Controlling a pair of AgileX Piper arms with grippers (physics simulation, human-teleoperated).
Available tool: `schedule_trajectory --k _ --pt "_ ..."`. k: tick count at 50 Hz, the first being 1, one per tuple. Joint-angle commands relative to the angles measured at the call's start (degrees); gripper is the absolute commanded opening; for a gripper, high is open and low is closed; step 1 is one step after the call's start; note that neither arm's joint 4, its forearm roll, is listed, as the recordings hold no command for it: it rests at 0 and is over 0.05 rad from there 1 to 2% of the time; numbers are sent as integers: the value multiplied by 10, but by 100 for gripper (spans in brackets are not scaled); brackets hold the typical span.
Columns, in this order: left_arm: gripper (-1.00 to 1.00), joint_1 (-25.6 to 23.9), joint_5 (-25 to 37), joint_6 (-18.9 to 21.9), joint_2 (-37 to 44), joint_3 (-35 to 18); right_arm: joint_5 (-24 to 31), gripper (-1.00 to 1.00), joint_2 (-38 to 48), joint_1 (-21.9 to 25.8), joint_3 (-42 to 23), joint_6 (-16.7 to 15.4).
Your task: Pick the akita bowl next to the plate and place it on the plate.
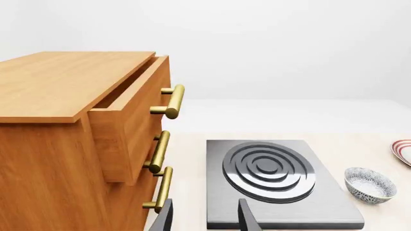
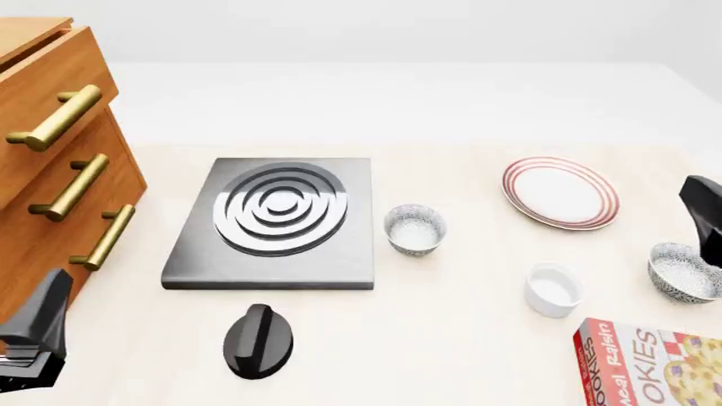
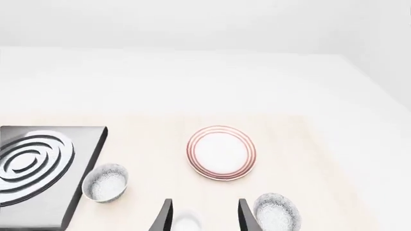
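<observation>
- Right now right gripper (image 3: 202, 214) fingers apart, holding nothing, above ramekin (image 2: 554, 289).
- Akita bowl (image 2: 684, 272) right, nearer than plate (image 2: 560, 192).
- Left gripper (image 1: 204, 216) also spread, unladen.

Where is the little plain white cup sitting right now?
In the front view the white cup stands on the table's right side, nearer the camera than the plate, between the two speckled bowls and just behind the cookie box.

Speckled bowl (image 2: 684, 272) sits upright on table, near right edge, apart from red-ringed plate (image 2: 560, 192) lying flat, nothing on it.
</observation>
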Motion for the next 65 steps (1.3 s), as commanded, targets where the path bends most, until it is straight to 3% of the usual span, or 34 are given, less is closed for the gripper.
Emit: schedule_trajectory --k 1,6,10,17,21,28,49,65 --pt "100 0 0 0 0 0 42 100 82 -28 -54 -30" --pt "100 0 0 0 0 0 73 100 96 -51 -92 -39" --pt "100 0 0 0 0 0 69 100 93 -57 -77 -44" --pt "100 0 0 0 0 0 104 100 94 -76 -107 -51" --pt "100 0 0 0 0 0 91 100 94 -86 -90 -50" --pt "100 0 0 0 0 0 108 100 106 -111 -115 -54" --pt "100 0 0 0 0 0 60 100 149 -126 -87 -65" --pt "100 0 0 0 0 0 -30 100 251 -110 -64 -66"
